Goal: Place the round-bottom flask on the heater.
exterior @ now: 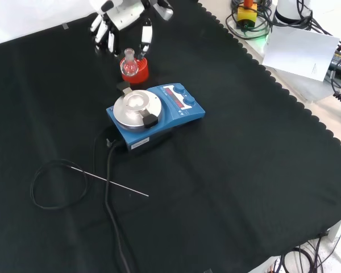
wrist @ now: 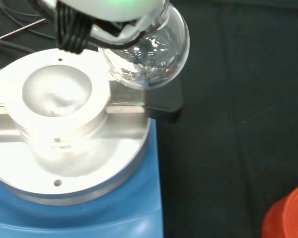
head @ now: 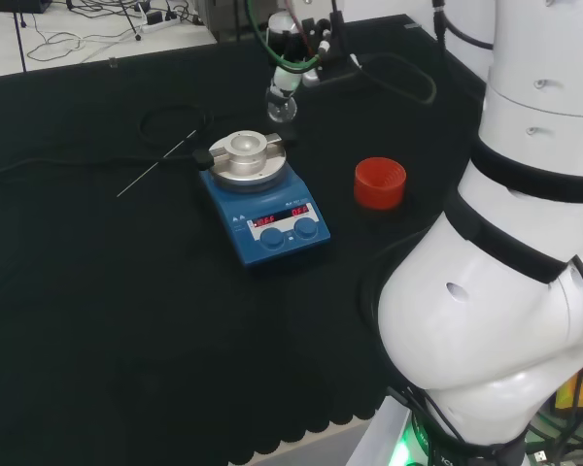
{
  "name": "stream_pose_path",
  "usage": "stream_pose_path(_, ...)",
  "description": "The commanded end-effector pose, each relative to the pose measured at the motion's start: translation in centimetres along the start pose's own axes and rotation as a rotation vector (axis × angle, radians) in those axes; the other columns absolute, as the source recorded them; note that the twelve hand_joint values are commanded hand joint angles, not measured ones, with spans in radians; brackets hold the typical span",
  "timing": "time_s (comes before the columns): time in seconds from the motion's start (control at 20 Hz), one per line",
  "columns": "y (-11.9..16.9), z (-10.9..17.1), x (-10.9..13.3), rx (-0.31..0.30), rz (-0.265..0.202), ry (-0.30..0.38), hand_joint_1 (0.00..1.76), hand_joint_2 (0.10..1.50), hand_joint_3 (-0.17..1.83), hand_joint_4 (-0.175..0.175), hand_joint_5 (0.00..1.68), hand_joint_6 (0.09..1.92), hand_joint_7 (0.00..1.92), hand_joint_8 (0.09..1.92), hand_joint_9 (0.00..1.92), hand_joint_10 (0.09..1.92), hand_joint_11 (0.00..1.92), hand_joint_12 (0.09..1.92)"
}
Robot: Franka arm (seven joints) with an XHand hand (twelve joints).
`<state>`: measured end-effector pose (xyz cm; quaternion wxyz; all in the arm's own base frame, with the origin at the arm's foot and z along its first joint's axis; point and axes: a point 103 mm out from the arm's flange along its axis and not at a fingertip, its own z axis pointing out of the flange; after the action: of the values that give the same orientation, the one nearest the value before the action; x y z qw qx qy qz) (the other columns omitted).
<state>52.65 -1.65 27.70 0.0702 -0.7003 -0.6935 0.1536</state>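
Item: round-bottom flask (head: 281, 101), clear glass, small, short neck; looked empty, highlights on bulb in wrist view, tho contents hard to judge thru glass. Location: off the bench, held in air by the hand (head: 293, 50), fingers curled round the neck w/ bulb hanging below. In head view it hung just beyond the heater's far edge; in wrist view bulb sat beside the metal block's rim, over the black clamp piece, not over the well. Heater (head: 264, 200): blue base, two knobs, lit display, round metal block (head: 245, 158) on top w/ a shallow bowl-shaped well in centre. Red ribbed stand (head: 380, 183) stood vacant on the cloth, apart from heater in head view; in front view it lined up behind the flask, so flask looked as if on it — it wasn't, judging by the other two views. Thin metal rod (exterior: 115, 183) & black cable lay on bench near heater, clear of the path. Status: carry step, placement not yet done. Risks, as judged: bulb was off-centre from the well, so lowering from here would prob. land it on the rim or clamp piece — glass could knock, tip or roll off the block. Grip was at neck only, so bulb could swing or slip during descent. Letting go before the bulb seated in the well could let it topple onto the cloth.
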Motion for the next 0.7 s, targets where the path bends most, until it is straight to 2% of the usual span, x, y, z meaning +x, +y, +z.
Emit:
stream_pose_path(0.05,1.4,0.4,3.2,0.024,-0.046,-0.02,1.09,0.69,0.69,0.175,1.16,0.9,0.46,0.72,0.72,0.61,0.4,1.33)
stream_pose_path(0.7,2.7,0.9,3.8,0.049,-0.064,-0.016,1.09,0.69,0.7,0.175,1.16,0.9,0.46,0.71,0.72,0.61,0.41,1.32)
